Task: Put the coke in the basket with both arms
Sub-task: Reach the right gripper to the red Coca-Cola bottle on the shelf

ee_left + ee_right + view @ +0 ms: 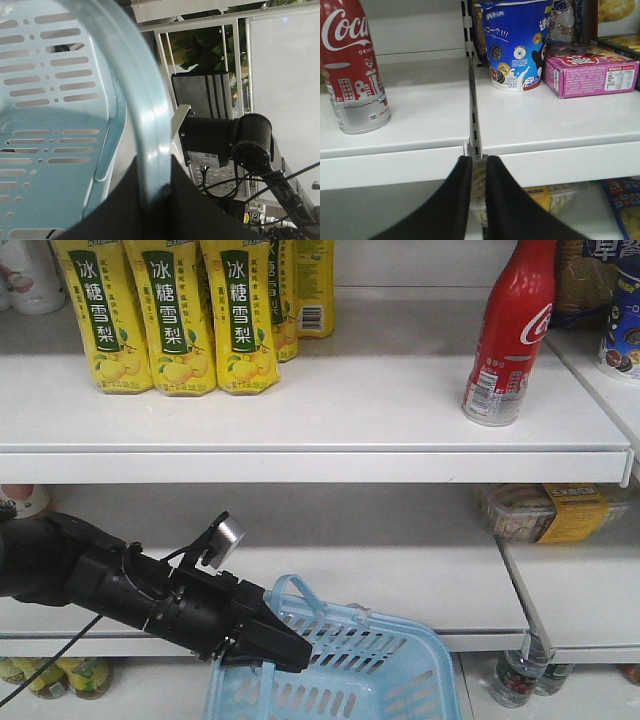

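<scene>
White store shelving fills the scene. On the upper shelf, right of the yellow drink packs, the coke is stood. The basket is held below, its handle clamped by the left gripper. The right gripper, fingers nearly together and empty, should be opened and moved left toward the coke. Its arm is unseen from the front.

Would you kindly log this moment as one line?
left gripper: shut on basket handle | right gripper: empty, nearly closed | coke: upright on shelf
</scene>
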